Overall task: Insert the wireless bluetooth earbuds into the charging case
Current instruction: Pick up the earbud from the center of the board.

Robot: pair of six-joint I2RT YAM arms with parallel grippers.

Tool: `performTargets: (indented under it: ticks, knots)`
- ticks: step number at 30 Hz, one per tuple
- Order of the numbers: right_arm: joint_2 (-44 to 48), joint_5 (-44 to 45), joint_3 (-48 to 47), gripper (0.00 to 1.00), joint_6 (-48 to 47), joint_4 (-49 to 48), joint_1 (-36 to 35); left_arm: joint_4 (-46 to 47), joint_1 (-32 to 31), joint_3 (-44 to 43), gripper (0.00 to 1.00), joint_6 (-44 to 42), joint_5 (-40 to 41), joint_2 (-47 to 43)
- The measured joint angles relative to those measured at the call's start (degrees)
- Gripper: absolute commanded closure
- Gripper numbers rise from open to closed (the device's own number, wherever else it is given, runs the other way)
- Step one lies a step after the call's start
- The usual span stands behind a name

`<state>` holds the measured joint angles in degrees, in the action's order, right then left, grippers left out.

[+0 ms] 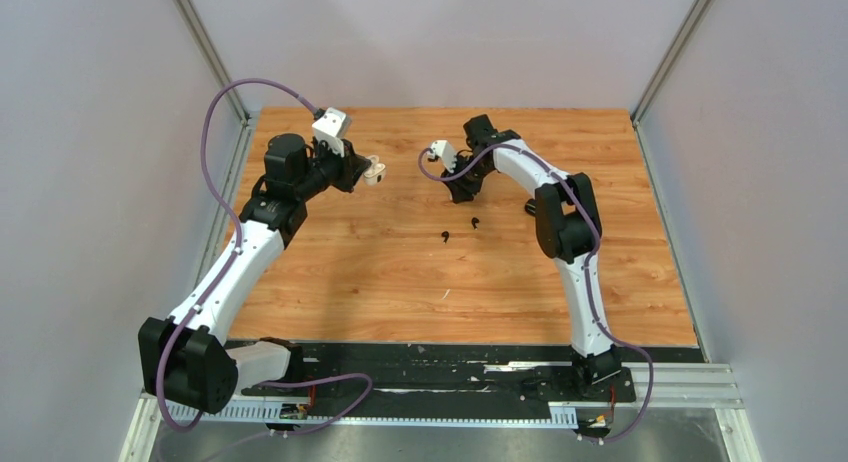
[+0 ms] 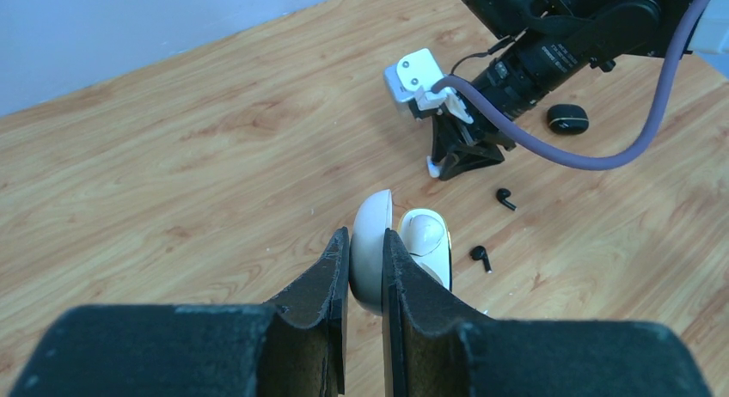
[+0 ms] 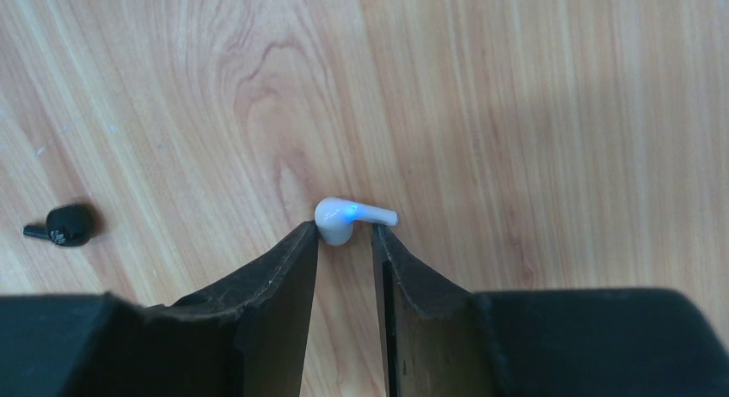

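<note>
Left end effector clamps the charging case; right end effector narrowly straddles a white earbud.

Warm orange wood-grain tabletop inside a booth of plain, pale lilac-grey walls. Slanting metal posts mark the back corners. A black strip and a silver rail edge the near side. The light is soft and even.

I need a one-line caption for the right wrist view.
Right tool, jaws apart, at a white earbud on the table; a black earbud lies left.
</note>
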<state>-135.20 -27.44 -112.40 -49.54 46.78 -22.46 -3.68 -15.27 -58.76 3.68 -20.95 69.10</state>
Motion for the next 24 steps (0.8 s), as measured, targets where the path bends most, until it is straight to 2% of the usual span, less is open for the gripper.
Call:
performTargets:
  ticks: [9,12,15,18,21,24]
  knots:
    - [-2.95,0.81,-4.83,0.71,8.7,-0.37,-0.61,0.02,-0.02,0.0,1.0,0.07,0.0,0.02]
    - [-3.26,0.81,-5.27,0.82,10.64,-0.55,-0.61,0.02,-0.02,0.0,1.0,0.09,0.0,0.02]
    - [-3.39,0.66,-5.44,0.84,12.17,-0.83,-0.61,0.04,-0.02,0.0,1.0,0.22,-0.02,0.11]
    - [-3.56,0.24,-5.68,0.91,13.16,-0.76,-0.61,0.04,-0.02,0.0,1.0,0.37,-0.02,0.33]
    - [-4.2,-0.11,-6.54,0.91,14.23,-0.81,-0.61,0.02,-0.02,0.0,1.0,0.52,-0.04,0.44]
    - [-4.26,-0.72,-6.64,0.8,14.93,-0.7,-0.61,0.02,-0.02,0.0,1.0,0.5,-0.07,0.44]
